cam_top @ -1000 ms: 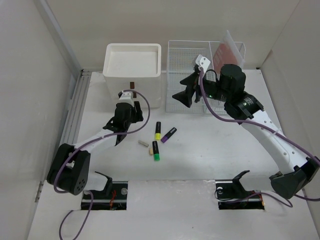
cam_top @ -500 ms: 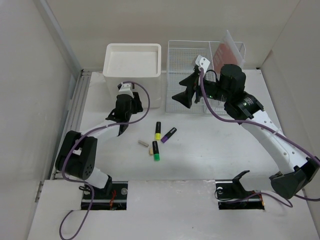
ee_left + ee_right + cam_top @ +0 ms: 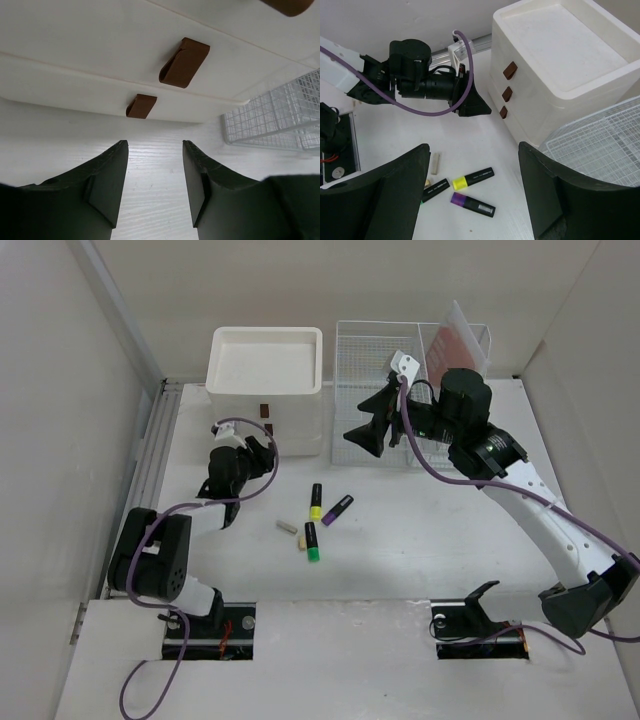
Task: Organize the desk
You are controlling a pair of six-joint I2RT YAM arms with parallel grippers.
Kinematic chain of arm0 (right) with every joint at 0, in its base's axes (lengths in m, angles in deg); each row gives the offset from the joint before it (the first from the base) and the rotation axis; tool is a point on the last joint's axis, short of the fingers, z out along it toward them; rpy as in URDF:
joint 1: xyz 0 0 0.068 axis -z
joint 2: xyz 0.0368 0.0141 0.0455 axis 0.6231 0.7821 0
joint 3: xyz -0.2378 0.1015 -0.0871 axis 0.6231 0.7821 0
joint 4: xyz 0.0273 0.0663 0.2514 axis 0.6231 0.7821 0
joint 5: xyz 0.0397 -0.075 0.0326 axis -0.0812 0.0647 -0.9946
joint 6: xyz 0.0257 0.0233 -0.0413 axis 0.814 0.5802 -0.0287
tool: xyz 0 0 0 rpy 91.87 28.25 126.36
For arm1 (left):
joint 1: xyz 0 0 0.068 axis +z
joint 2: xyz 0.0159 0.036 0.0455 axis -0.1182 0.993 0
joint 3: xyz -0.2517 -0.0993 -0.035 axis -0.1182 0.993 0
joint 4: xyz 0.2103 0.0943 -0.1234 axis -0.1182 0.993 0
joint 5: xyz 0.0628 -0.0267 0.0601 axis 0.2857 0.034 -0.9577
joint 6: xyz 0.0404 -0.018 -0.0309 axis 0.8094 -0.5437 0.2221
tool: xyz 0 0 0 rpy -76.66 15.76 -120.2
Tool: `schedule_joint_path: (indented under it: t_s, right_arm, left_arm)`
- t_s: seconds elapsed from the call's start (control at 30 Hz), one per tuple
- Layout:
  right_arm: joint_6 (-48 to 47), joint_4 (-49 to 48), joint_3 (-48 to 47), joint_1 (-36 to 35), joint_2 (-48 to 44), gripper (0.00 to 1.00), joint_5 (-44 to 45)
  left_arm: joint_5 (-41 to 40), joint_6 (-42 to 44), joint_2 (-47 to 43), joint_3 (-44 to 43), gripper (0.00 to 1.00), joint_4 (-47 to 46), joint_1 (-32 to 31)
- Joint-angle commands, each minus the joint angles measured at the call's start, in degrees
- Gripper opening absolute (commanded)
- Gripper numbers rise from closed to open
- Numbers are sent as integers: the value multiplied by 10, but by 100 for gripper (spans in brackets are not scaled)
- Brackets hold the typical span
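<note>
The desk (image 3: 420, 540) is the biggest thing we see. It is a flat white top that fills the whole floor of the scene, with a grey rail (image 3: 150, 455) along its left edge. At its far side stands a cream drawer box (image 3: 267, 380) with a tray top. Just to the right of it is a white wire rack (image 3: 375, 365), which holds a reddish sheet (image 3: 455, 348) in its right part.

The left gripper (image 3: 154, 145) is low over the desk and points at the front of the drawer box, near to it but not touching. Its jaws are released and we see nothing between them, only white tabletop. In front of it, the box carries three brown handles (image 3: 185, 62).

The right gripper (image 3: 473, 152) hangs above the desk by the front left corner of the wire rack. Its jaws are spread wide and grasp nothing.

Between the two arms, in the middle of the desk, lie three markers close together:
- a yellow-tipped marker (image 3: 316, 502)
- a purple marker (image 3: 337, 509)
- a green-tipped marker (image 3: 311, 540)

Just left of them lies a small cream stick (image 3: 287, 527). We cannot tell what it is.
</note>
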Motion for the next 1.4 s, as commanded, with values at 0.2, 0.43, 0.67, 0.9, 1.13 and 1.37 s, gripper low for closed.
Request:
schedule_joint_path:
  t_s: [0.2,0.43,0.67,0.9,1.13,1.37]
  right_arm:
    - [6,-32,2,3,1,77,-24]
    - [6,-32,2,3,6,77,-29]
    - [6,-32,8,3,11,77,-34]
    - [6,-32,8,3,11,77,-40]
    - [6,-32,8,3,11,77,-50]
    - [6,-32,8,3,1,77,-62]
  left_arm:
    - [120,-14,55,-10,44,-102,39]
    - [121,-35,97,-50,44,-82,39]
    - [110,-52,126,-74,42,-69,39]
    - [84,-57,132,-63,42,-77,39]
    - [30,-57,132,-57,41,-82,21]
    - [2,-57,127,-52,41,-94,16]
